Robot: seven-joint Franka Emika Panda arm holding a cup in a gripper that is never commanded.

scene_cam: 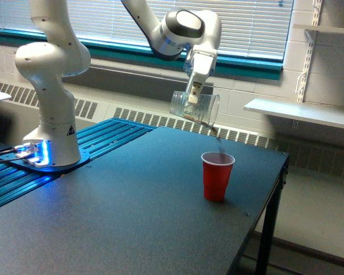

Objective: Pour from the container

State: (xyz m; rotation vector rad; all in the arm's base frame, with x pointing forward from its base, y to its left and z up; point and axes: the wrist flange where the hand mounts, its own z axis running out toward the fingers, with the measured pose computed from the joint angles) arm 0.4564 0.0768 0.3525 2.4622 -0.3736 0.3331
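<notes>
Nearest you, the red cup [217,175] stood upright on the dark table [132,217]. Above and just behind it, the gripper [192,98] was clamped on the container [194,109], tipped on its side with its mouth over the cup — only a thin trickle fell and little brown showed inside. You'd do best to hold the mouth centred and tilt slowly — no shaking.

Arm [51,74]: glossy white, rounded segments, dark grey joint cap
Base [37,153]: blue-lit (small black triangle mark above)
Gripper [195,94]: white
</notes>
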